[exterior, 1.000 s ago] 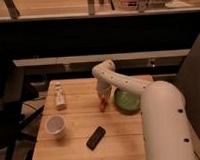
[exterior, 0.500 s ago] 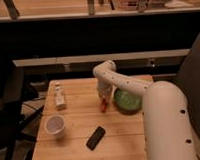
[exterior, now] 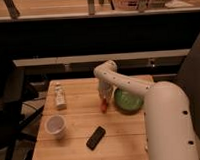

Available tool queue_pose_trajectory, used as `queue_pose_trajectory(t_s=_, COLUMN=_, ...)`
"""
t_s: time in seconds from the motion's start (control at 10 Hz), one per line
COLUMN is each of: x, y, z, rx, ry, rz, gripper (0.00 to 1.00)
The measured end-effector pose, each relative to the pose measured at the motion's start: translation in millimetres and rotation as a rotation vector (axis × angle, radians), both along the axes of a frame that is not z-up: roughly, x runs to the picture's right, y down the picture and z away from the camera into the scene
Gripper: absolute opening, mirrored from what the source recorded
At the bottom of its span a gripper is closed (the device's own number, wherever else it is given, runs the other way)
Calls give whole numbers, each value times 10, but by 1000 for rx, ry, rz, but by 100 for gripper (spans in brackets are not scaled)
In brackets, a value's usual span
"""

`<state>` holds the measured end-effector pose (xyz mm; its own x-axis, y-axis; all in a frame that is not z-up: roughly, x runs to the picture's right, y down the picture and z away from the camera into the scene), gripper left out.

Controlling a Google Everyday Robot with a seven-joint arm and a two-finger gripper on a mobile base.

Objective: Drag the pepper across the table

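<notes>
Gripper [exterior: 103, 100] sits low on the pepper [exterior: 103, 107] (grip state unclear); dragging it across the tabletop [exterior: 80, 123] comes next.

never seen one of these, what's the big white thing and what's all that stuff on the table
The big white shape is a robot arm, seen from a single camera looking down over it; where that camera sits is not known. The arm bends over a light-wood table, and its gripper, a two-finger claw, points down near the middle. Right below the gripper is a small red-orange pepper; whether the claw actually grips it cannot be told. Beside that, to the right, sits a green bowl. On the left are a small bottle and a white cup. A black phone-like slab lies toward the front. Behind the table runs a long pale shelf.
</notes>
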<state>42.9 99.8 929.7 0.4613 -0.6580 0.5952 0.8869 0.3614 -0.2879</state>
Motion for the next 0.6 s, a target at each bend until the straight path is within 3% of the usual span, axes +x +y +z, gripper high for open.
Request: queue_pose_trajectory(t_s=0.6, x=71, y=6, z=-30, rx=2, ry=-5, rz=4, gripper=0)
